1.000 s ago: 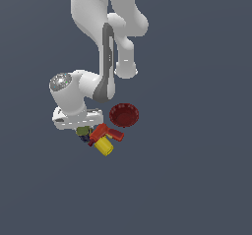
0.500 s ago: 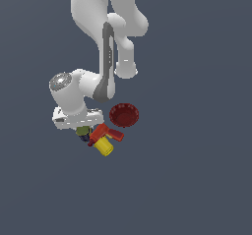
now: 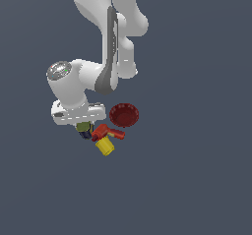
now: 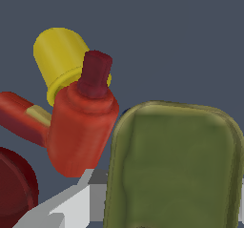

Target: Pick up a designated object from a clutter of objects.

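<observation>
The olive-green can [image 3: 83, 127] with its navy end downward sits right under my hand, at the exterior view's left of the clutter. In the wrist view the can [image 4: 176, 165] fills the space between my fingers. One grey finger [image 4: 78, 204] lies against its side. My gripper [image 3: 84, 129] stands closed around the can. The red tool-shaped piece [image 3: 105, 132] lies just beside it, also in the wrist view [image 4: 83, 122]. The yellow cylinder [image 3: 104, 146] lies beyond the tool, also in the wrist view [image 4: 62, 60].
A dark red ribbed bowl [image 3: 124, 115] sits to the exterior view's right of my hand; its rim shows in the wrist view [image 4: 12, 186]. The arm's white links rise above the clutter. The floor around is plain dark grey.
The hand has risen a little. The olive can sits slightly higher, tucked closer under the hand. The red tool has shifted and turned, the yellow cylinder has shifted slightly, and the bowl has stayed put.
</observation>
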Available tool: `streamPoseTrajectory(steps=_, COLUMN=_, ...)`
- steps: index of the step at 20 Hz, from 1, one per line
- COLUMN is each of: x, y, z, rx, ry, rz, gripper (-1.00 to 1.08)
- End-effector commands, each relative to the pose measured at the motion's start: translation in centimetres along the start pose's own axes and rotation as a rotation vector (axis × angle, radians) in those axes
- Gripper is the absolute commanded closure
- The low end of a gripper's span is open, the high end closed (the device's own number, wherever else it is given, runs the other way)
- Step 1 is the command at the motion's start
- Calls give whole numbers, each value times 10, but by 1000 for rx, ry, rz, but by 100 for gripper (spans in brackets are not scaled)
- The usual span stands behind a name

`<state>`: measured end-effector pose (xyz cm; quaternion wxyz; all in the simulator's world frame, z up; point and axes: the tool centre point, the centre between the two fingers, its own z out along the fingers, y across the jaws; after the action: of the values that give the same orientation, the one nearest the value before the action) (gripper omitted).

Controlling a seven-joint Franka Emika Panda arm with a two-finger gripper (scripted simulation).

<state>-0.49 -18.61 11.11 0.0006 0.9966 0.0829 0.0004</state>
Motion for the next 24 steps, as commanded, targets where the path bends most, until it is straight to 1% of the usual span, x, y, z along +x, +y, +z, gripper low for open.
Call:
streamPoseTrajectory(steps=1, x=6, y=-7, z=-23, rx=-3, ry=6, rz=-2, gripper=108)
streamPoseTrajectory(steps=19, x=48, y=-72, z=-211, rx=-2, ry=1, rz=-2, gripper=108)
streamPoseTrajectory(steps=24, x=60, y=-86, z=-252, rx=-1, ry=0, rz=-3, gripper=108)
